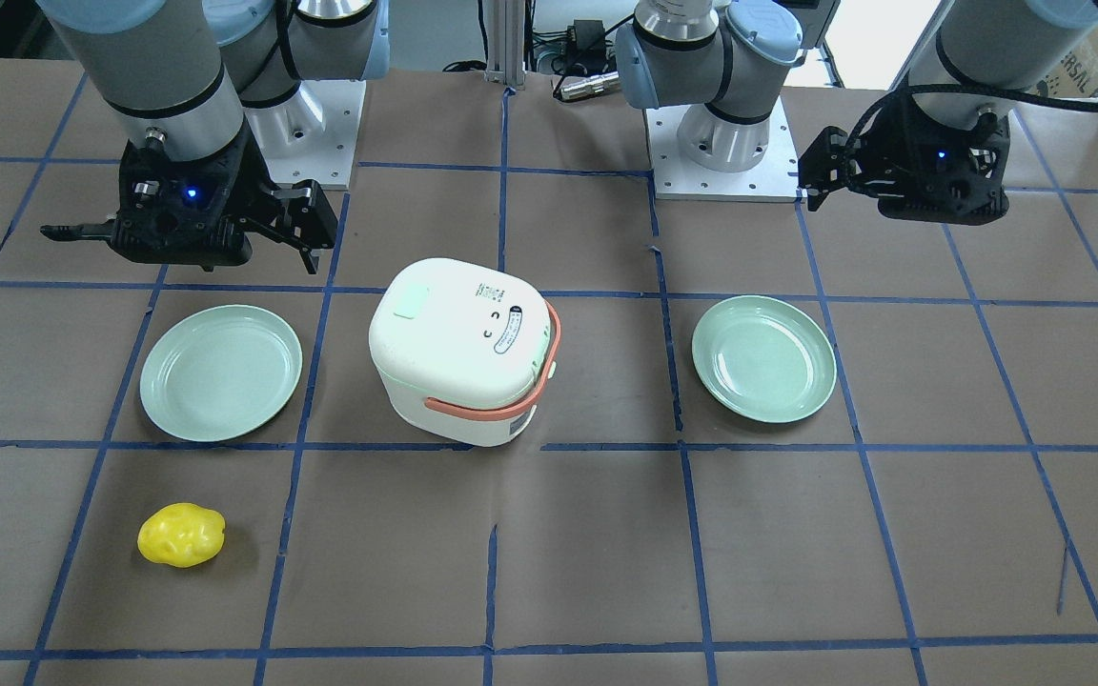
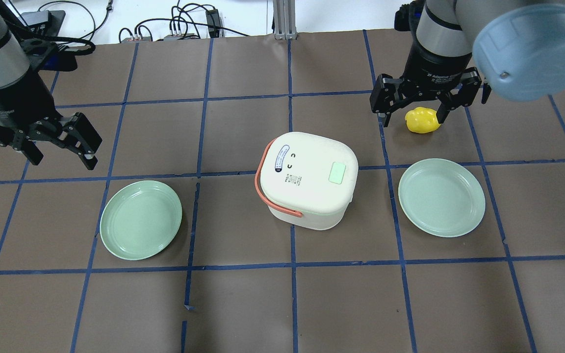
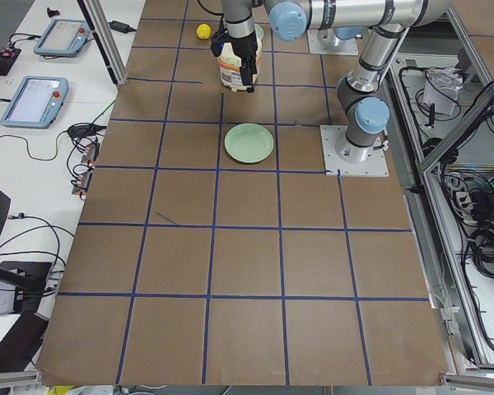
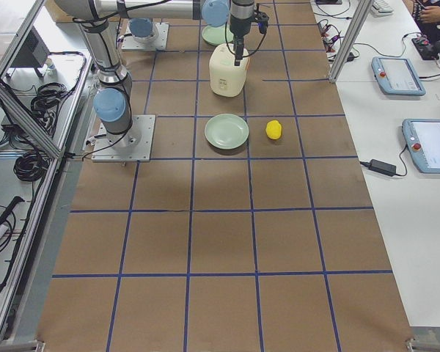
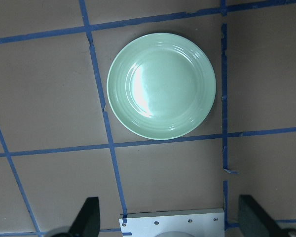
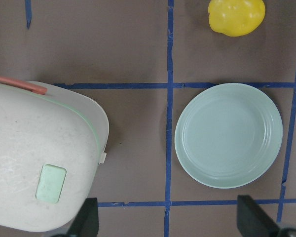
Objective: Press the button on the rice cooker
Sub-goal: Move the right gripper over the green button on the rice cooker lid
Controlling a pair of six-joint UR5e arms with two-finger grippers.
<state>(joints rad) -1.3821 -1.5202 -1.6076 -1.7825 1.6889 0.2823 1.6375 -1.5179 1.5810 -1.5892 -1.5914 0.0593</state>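
The white rice cooker [image 1: 463,362] stands mid-table with its lid shut and its coral-orange handle band around it. It also shows in the overhead view [image 2: 307,196] and at the left of the right wrist view [image 6: 39,138]. A mint-green button [image 2: 337,173] sits on the lid, also seen in the front-facing view [image 1: 411,301] and the right wrist view [image 6: 51,183]. My left gripper [image 2: 62,152] is open and empty, held high to the cooker's left. My right gripper [image 2: 413,117] is open and empty, held high to the cooker's right and beyond it. Neither touches the cooker.
A mint-green plate [image 2: 141,219] lies left of the cooker, under the left wrist camera [image 5: 161,85]. A second plate [image 2: 441,197] lies to the right [image 6: 228,135]. A yellow lumpy object [image 1: 181,534] lies beyond the right plate [image 6: 236,16].
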